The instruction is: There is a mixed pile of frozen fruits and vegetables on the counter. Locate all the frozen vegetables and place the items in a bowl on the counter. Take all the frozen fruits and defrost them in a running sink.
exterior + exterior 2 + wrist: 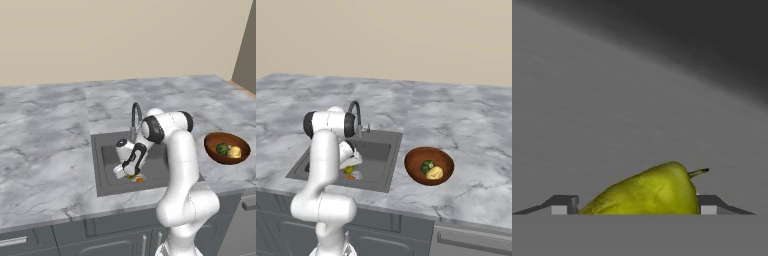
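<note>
While your gripper (632, 210) reaches down into the sink (107, 162), its fingertips (561, 205) stand wide on either side of the yellow-green fruit (649, 192); you cannot tell whether they touch it. That fruit sits low on the basin floor near the front edge, just beside the orange ball (140, 179). Off the sink's right edge, the bowl (415, 165) on the counter (45, 130) holds the broccoli (427, 166) and potato (435, 173).

Plain beige wall (125, 35) spans 12 o'clock. Dark grey cabinet fronts (75, 235) with pale bar handles run along 6 o'clock. Light even.
</note>
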